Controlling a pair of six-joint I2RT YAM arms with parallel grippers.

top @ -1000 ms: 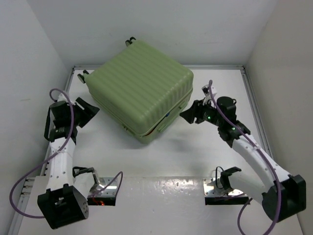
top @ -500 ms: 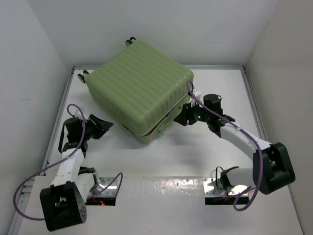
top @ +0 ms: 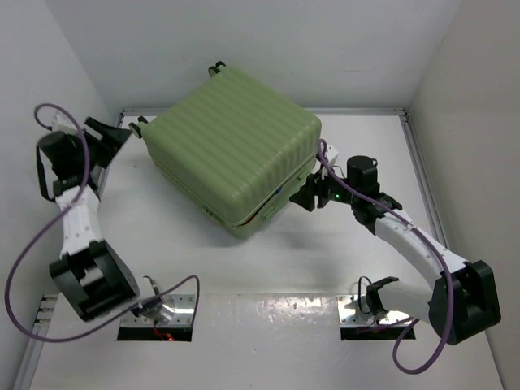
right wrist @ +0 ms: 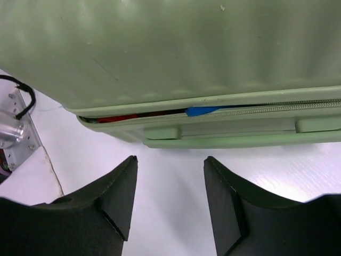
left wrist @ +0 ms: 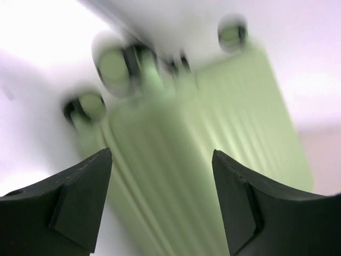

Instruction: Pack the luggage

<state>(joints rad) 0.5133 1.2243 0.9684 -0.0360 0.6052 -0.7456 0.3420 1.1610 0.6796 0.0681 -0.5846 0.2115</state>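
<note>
The pale green ribbed luggage (top: 231,146) lies on the table with its lid down but not zipped; red and blue contents show in the seam (right wrist: 197,112). Its black wheels (top: 216,67) point to the back. My right gripper (top: 307,196) is open and empty, just off the luggage's front right side, facing the seam (right wrist: 170,176). My left gripper (top: 112,134) is open and empty, raised at the far left beside the luggage's back left corner; its blurred wrist view shows the shell (left wrist: 213,144) and wheels (left wrist: 114,64).
White walls close in the table on the left, back and right. Two metal mounting plates (top: 370,313) sit at the near edge by the arm bases. A metal plate with a black cable (right wrist: 13,128) shows at the left of the right wrist view.
My left arm has swung up and back from low beside the luggage's left side to its back left corner. My right gripper has stayed near the front seam.
</note>
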